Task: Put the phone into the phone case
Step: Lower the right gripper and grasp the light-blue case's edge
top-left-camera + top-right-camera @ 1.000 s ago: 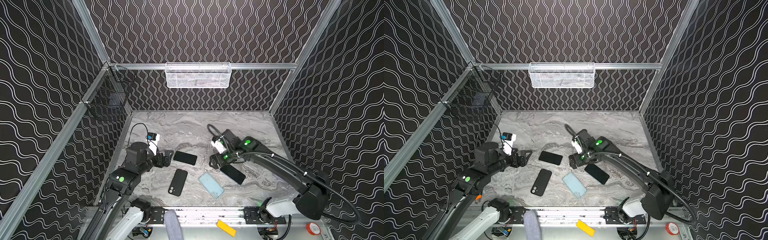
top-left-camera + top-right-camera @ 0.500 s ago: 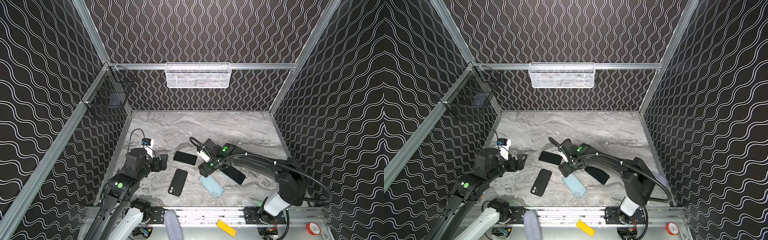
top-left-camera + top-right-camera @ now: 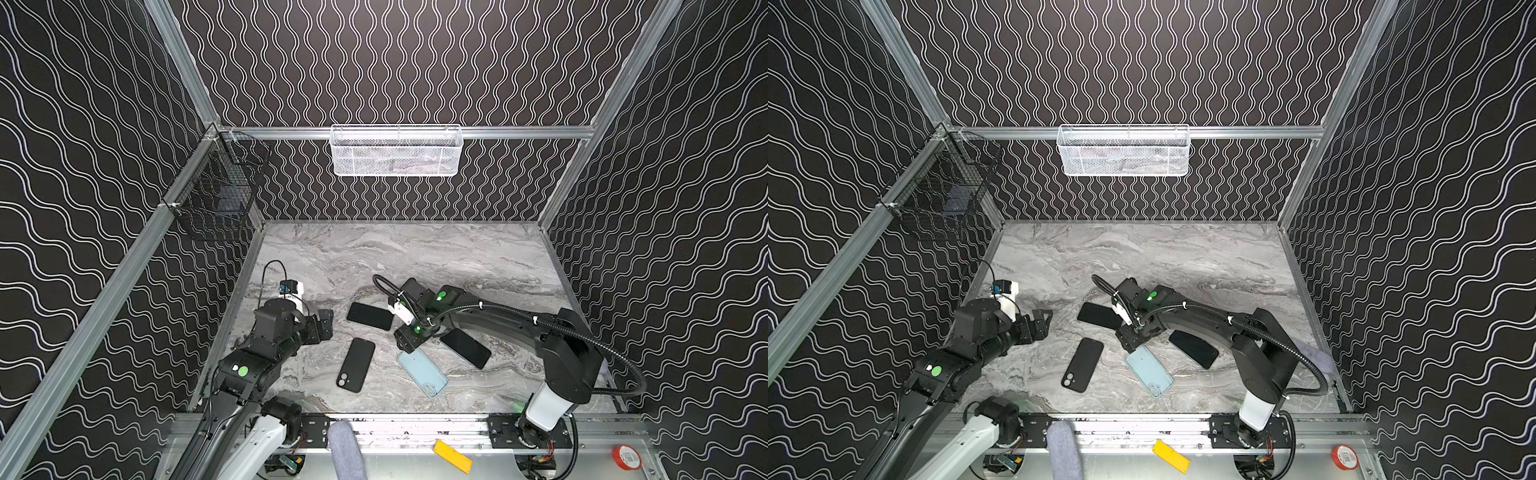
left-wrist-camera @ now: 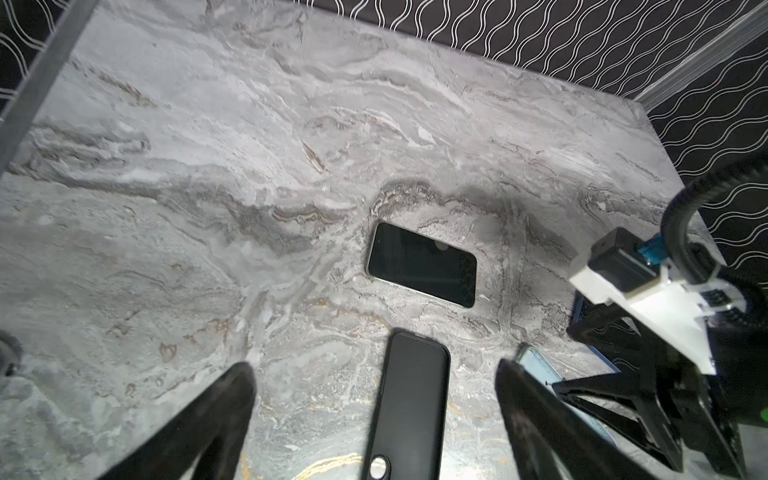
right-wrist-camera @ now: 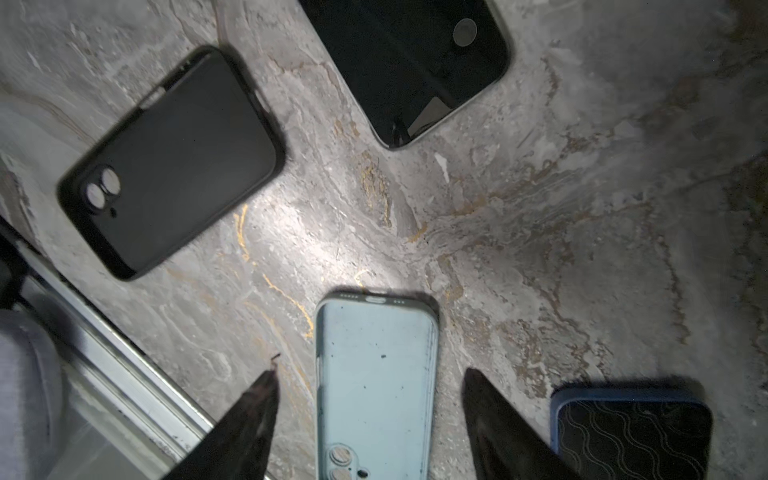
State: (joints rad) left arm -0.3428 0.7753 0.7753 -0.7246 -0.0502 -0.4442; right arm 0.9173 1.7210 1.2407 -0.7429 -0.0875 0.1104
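Grey marble tabletop (image 3: 415, 257), from the front edge back: light blue case (image 3: 423, 373) and black case (image 3: 355, 365) both lie empty, so nothing's done yet, I'd say. Right gripper (image 3: 407, 347) straddles the blue one's far end, jaws apart, not gripping. Left gripper (image 3: 325, 326) hangs wide, empty. Bare phone (image 3: 370, 316) lies just behind, untouched. Beyond: wavy black walls, white mesh basket (image 3: 397, 151).

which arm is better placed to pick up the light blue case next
Right. The right gripper hangs over one end of the light blue case, jaws open either side of it. The left gripper, also open, hangs to the left of the black case.
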